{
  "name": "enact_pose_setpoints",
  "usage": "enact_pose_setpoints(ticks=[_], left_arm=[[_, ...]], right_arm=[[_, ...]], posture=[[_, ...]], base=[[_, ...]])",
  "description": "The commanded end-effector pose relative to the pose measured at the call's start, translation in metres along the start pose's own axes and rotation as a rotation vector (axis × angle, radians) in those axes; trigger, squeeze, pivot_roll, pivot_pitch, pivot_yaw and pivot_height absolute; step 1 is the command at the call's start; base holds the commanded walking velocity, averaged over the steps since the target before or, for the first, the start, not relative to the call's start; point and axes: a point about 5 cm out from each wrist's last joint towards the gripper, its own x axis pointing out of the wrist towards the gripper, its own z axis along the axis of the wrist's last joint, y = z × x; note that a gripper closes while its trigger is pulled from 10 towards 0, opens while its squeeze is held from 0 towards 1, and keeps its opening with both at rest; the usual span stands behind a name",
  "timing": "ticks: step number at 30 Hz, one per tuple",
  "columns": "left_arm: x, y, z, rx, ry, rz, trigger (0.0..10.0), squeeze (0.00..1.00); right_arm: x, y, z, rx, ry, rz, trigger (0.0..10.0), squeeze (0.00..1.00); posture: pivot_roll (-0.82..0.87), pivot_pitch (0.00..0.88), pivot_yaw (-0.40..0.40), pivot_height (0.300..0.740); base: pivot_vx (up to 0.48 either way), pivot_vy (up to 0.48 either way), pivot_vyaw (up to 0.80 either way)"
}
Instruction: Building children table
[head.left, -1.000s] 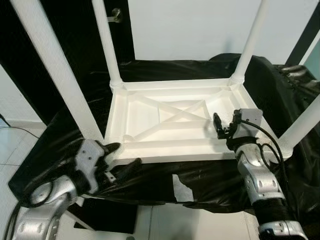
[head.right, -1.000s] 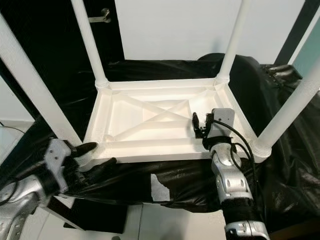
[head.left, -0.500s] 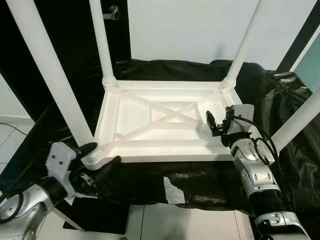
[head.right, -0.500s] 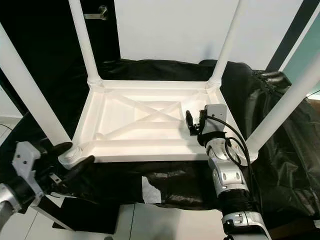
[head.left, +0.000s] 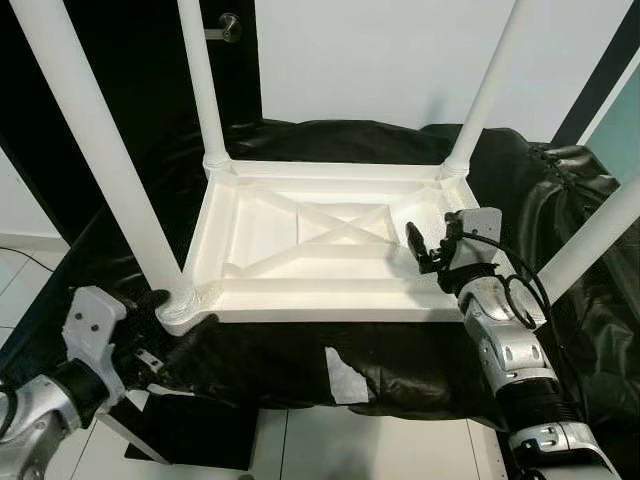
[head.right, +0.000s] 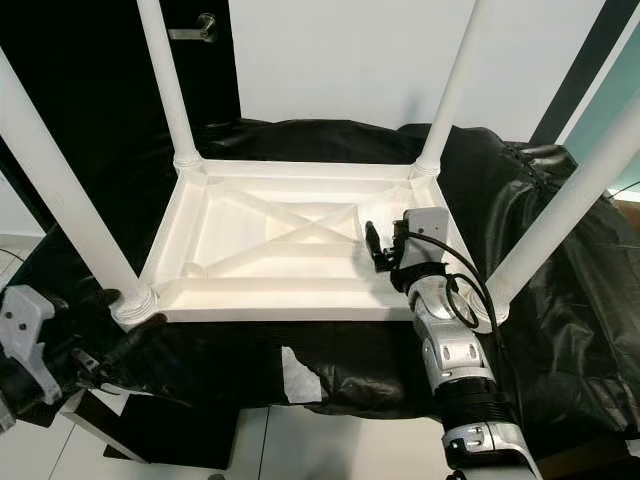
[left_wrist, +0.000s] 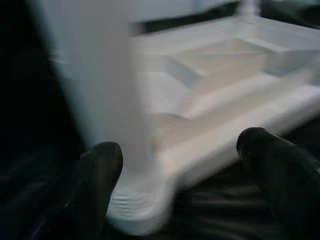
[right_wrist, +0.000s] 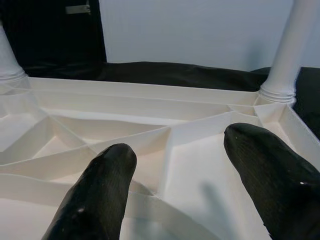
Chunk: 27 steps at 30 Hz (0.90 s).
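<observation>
A white table (head.left: 320, 250) lies upside down on a black sheet (head.left: 400, 350) that drapes the surface under it. Its four legs point up, one at each corner: near left leg (head.left: 95, 150), far left leg (head.left: 205, 85), far right leg (head.left: 490, 85) and near right leg (head.left: 590, 245). The underside is a shallow tray with crossed ribs (head.left: 340, 228) in the middle.

The left gripper (head.left: 180, 320) sits low at the near left corner, its two black fingers spread wide, one on each side of the foot of the near left leg. In the left wrist view one finger (left_wrist: 100, 170) is just beside the leg's base and the other finger (left_wrist: 270, 160) lies along the table's front edge; the view is too blurred to tell whether they touch.

The right gripper (head.left: 425, 250) hovers over the right side of the underside, fingers spread wide and holding nothing; the right wrist view shows both fingers (right_wrist: 105, 185) above the ribs.

A scrap of white paper (head.left: 345, 375) lies on the sheet's front edge. Behind the table are a pale wall (head.left: 380, 60) and a dark door with a metal handle (head.left: 228, 27). A pale tiled floor (head.left: 30, 270) shows at the left.
</observation>
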Motion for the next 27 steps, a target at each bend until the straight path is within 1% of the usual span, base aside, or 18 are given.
enact_pose_setpoints(ticks=[1,3,4,7,9,10,12,13,14,17,19,20,21,23,25,26,27], left_arm=[[-0.001,0.009,-0.003,0.003,0.007,0.173,10.0,0.0],[0.0,0.017,-0.001,0.015,-0.003,0.242,10.0,0.0],[0.0,0.017,-0.001,0.015,-0.003,0.242,10.0,0.0],[0.001,0.025,0.002,0.036,-0.016,0.31,10.0,0.0],[0.002,0.03,0.003,0.039,-0.028,0.35,10.0,0.0],[0.002,0.03,0.003,0.039,-0.028,0.35,10.0,0.0],[0.005,0.035,0.005,0.033,-0.055,0.393,10.0,0.0],[0.005,0.035,0.005,0.033,-0.055,0.393,10.0,0.0],[0.006,0.04,0.007,0.037,-0.073,0.436,10.0,0.0],[0.004,0.043,0.007,0.041,-0.074,0.441,10.0,0.0],[0.0,0.045,0.006,0.06,-0.054,0.441,10.0,0.0],[-0.004,0.046,0.005,0.094,-0.04,0.437,10.0,0.0],[-0.008,0.049,0.004,0.089,-0.029,0.44,10.0,0.0],[-0.01,0.051,0.004,0.079,-0.019,0.43,10.0,0.0],[-0.013,0.055,0.0,0.157,0.047,0.445,10.0,0.0],[-0.013,0.055,0.0,0.157,0.047,0.445,10.0,0.0],[-0.013,0.056,-0.001,0.184,0.064,0.448,10.0,0.0]], right_arm=[[-0.001,0.001,-0.004,0.003,0.01,0.004,10.0,0.0],[-0.001,0.002,-0.004,0.005,0.009,0.005,10.0,0.0],[-0.001,0.002,-0.004,0.005,0.009,0.005,10.0,0.0],[-0.003,0.003,-0.005,0.008,0.01,0.011,10.0,0.0],[-0.004,0.005,-0.004,0.021,0.006,0.024,10.0,0.0],[-0.004,0.005,-0.004,0.021,0.006,0.024,10.0,0.0],[-0.005,0.008,-0.003,0.027,0.003,0.043,10.0,0.0],[-0.005,0.008,-0.003,0.027,0.003,0.043,10.0,0.0],[-0.008,0.012,-0.004,0.024,0.006,0.061,10.0,0.0],[-0.009,0.014,-0.005,0.022,0.008,0.067,10.0,0.0],[-0.01,0.014,-0.006,0.023,0.009,0.069,10.0,0.0],[-0.01,0.014,-0.006,0.019,0.012,0.07,10.0,0.0],[-0.011,0.013,-0.006,0.02,0.013,0.071,10.0,0.0],[-0.011,0.013,-0.007,0.019,0.015,0.072,10.0,0.0],[-0.011,0.013,-0.007,0.013,0.018,0.084,10.0,0.0],[-0.011,0.013,-0.007,0.013,0.018,0.084,10.0,0.0],[-0.011,0.013,-0.007,0.012,0.018,0.087,10.0,0.0]], posture=[[0.1,0.0,-0.091,0.74],[0.1,0.0,-0.089,0.74],[0.1,0.0,-0.089,0.74],[0.09,0.0,-0.087,0.74],[0.09,0.0,-0.085,0.74],[0.09,0.0,-0.085,0.74],[0.09,0.0,-0.085,0.74],[0.09,0.0,-0.085,0.74],[0.08,0.0,-0.081,0.74],[0.07,0.0,-0.079,0.74],[0.07,0.0,-0.076,0.74],[0.07,0.0,-0.079,0.74],[0.07,0.0,-0.08,0.74],[0.07,0.0,-0.08,0.74],[0.07,0.0,-0.085,0.74],[0.07,0.0,-0.085,0.74],[0.07,0.0,-0.085,0.74]], base=[[0.0,0.0,0.0],[0.0,0.0,0.0],[0.0,0.0,0.0],[0.0,0.0,0.0],[0.0,0.0,0.0],[0.0,0.0,0.0],[0.0,0.0,0.0],[0.0,0.0,0.0],[0.0,0.0,0.0],[0.0,0.0,0.0],[0.0,0.0,0.0],[0.0,0.0,0.0],[0.0,0.0,0.0],[0.0,0.0,0.0],[0.0,0.0,0.0],[0.0,0.0,0.0],[0.0,0.0,0.0]])
